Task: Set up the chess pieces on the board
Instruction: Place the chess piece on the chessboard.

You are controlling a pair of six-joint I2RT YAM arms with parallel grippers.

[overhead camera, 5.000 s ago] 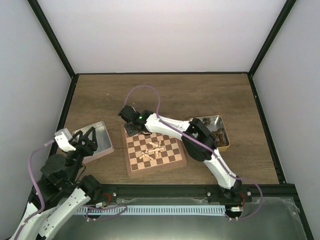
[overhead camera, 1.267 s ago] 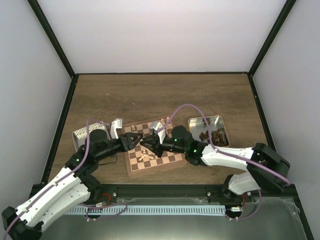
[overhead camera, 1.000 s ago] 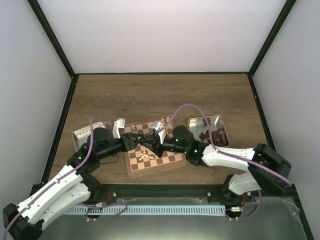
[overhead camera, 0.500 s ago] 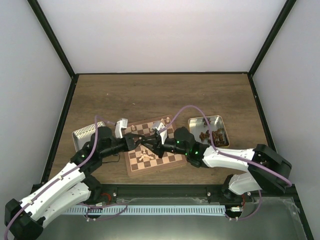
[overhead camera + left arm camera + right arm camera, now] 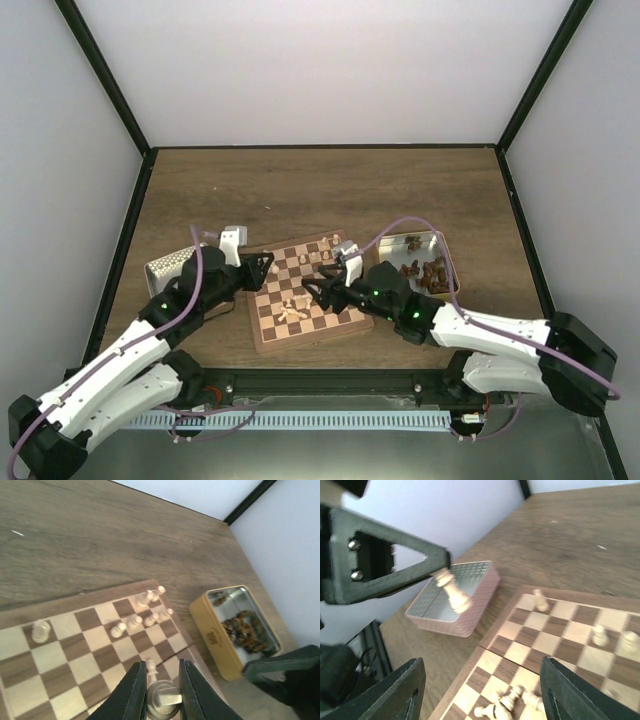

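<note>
While the left gripper (image 5: pixel 264 267) is clamping a chess piece (image 5: pixel 161 698) over the board's (image 5: pixel 300 341) left edge, the right gripper (image 5: pixel 314 290) is hovering, fingers apart.

The left arm (image 5: pixel 120 350) reaches from an elbow at the near left toward the middle. The left gripper (image 5: pixel 262 267) pinches a pale chess piece (image 5: pixel 161 697) between its fingers (image 5: pixel 134 690). The right arm (image 5: pixel 480 328) lies low, stretched leftward from an elbow at the near right. The right gripper (image 5: pixel 312 291) points left with its jaws spread wide, its tips seemingly just short of the left gripper.
</note>
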